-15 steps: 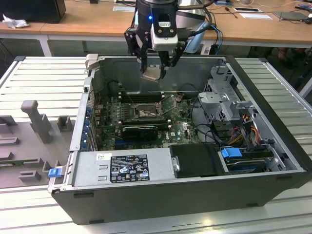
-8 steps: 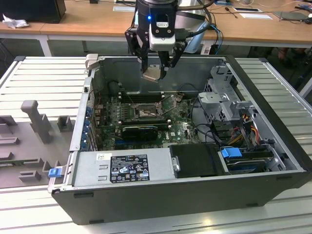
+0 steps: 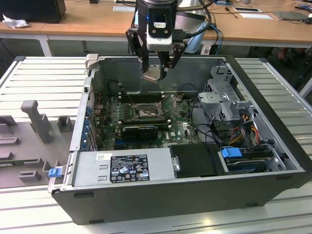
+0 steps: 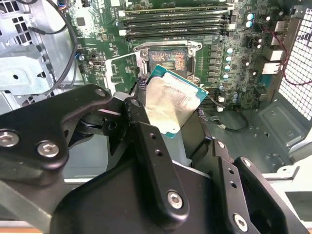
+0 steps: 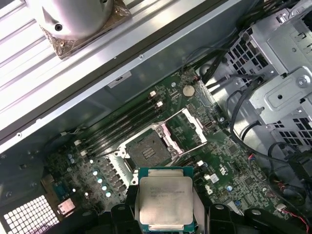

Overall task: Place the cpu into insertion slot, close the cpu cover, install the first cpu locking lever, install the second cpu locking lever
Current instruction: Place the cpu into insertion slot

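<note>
My gripper (image 3: 155,73) hangs over the inside of the open computer case, shut on the cpu (image 3: 151,75). In both wrist views the cpu (image 5: 165,200) (image 4: 171,103) is a small square chip with a grey metal face and a green rim, clamped by its edges and tilted. The insertion slot (image 3: 145,113) (image 5: 147,149) (image 4: 168,60) lies bare on the green motherboard, below and ahead of the chip. The cpu cover (image 5: 188,128) (image 3: 170,102) stands swung open beside the slot. The chip is well above the board and touches nothing.
Long black memory slots (image 3: 141,96) run along the far side of the socket, and more slots, with a memory module in them, lie on its near side. A power supply (image 3: 122,168), a drive cage (image 3: 229,105) and loose cables (image 3: 243,131) crowd the case. Grey fixtures (image 3: 36,119) stand on the slatted table.
</note>
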Motion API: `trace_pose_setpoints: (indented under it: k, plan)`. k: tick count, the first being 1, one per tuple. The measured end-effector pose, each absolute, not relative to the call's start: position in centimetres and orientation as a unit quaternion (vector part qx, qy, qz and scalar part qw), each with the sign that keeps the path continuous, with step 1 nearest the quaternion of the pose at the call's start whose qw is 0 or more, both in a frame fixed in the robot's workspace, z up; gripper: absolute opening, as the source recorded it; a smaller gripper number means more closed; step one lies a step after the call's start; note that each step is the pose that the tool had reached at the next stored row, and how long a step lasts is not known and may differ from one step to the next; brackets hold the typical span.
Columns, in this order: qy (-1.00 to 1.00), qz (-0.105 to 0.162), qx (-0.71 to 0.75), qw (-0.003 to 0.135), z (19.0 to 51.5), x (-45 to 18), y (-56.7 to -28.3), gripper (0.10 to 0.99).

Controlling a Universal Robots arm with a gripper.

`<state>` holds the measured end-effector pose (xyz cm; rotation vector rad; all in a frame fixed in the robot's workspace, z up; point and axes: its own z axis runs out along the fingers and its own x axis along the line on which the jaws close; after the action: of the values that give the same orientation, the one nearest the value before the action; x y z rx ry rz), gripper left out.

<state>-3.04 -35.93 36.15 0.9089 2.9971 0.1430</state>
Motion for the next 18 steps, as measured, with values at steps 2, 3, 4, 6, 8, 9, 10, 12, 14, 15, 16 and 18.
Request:
trace_pose_setpoints:
  k: [2, 3, 4, 6, 8, 9, 10, 12, 14, 15, 16, 18]
  plan:
    - [0.956, 0.046, 0.291, 0.003, 36.08, -3.04, -35.94, 0.529]
    - [0.956, 0.046, 0.291, 0.003, 36.01, -3.03, -35.93, 0.529]
    - [0.956, 0.045, 0.291, 0.003, 35.96, -3.03, -35.94, 0.529]
    - [0.956, 0.045, 0.291, 0.003, 35.91, -3.03, -35.94, 0.529]
    - [0.955, 0.045, 0.292, 0.003, 35.88, -3.03, -35.94, 0.529]
    - [0.955, 0.045, 0.293, 0.003, 35.87, -3.03, -35.93, 0.529]
    - [0.954, 0.045, 0.295, 0.003, 35.87, -3.02, -35.94, 0.529]
    - [0.953, 0.045, 0.300, 0.003, 35.86, -3.03, -35.94, 0.529]
    - [0.951, 0.045, 0.307, 0.003, 35.85, -3.03, -35.94, 0.529]
    - [0.950, 0.045, 0.310, 0.004, 35.85, -3.03, -35.94, 0.529]
    - [0.949, 0.045, 0.312, 0.004, 35.84, -3.03, -35.94, 0.529]
    - [0.948, 0.045, 0.316, 0.004, 35.84, -3.03, -35.94, 0.529]
